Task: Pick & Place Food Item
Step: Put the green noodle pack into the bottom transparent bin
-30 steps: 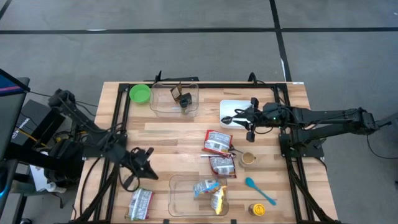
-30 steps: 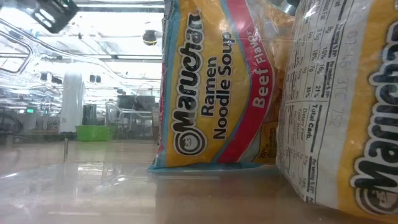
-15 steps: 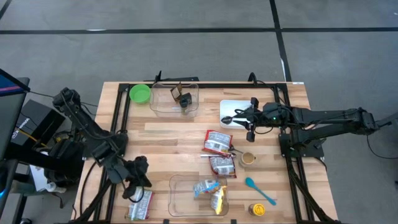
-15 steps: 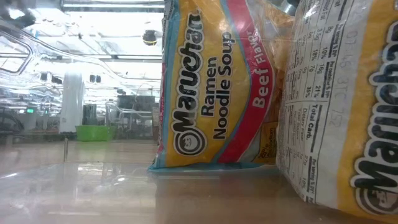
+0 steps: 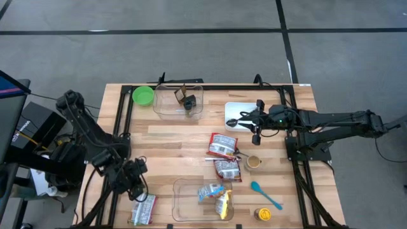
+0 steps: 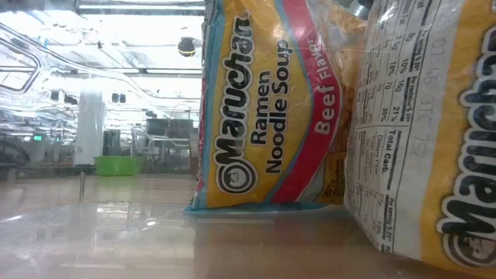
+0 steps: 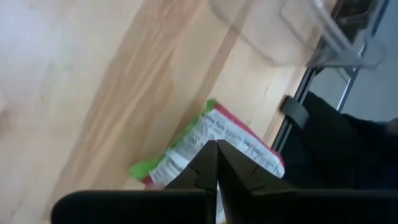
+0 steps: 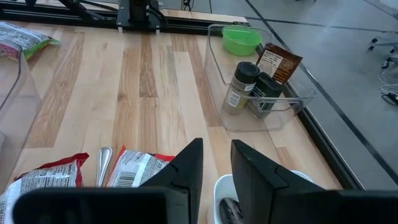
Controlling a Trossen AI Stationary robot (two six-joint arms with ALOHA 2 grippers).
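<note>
The left gripper [image 5: 137, 181], fingers pressed together and holding nothing, hovers at the surface's [image 5: 172, 140] seven o'clock above a green-edged food packet [image 5: 144, 208]. The right gripper [image 5: 254, 122], fingers narrowly parted and empty, waits at two o'clock.

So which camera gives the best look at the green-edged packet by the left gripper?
The left wrist view: the green-edged packet fills the middle, just past the shut left gripper. The high view shows it small at the table's near edge. The right wrist view catches a distant corner; the low view misses it.
</note>
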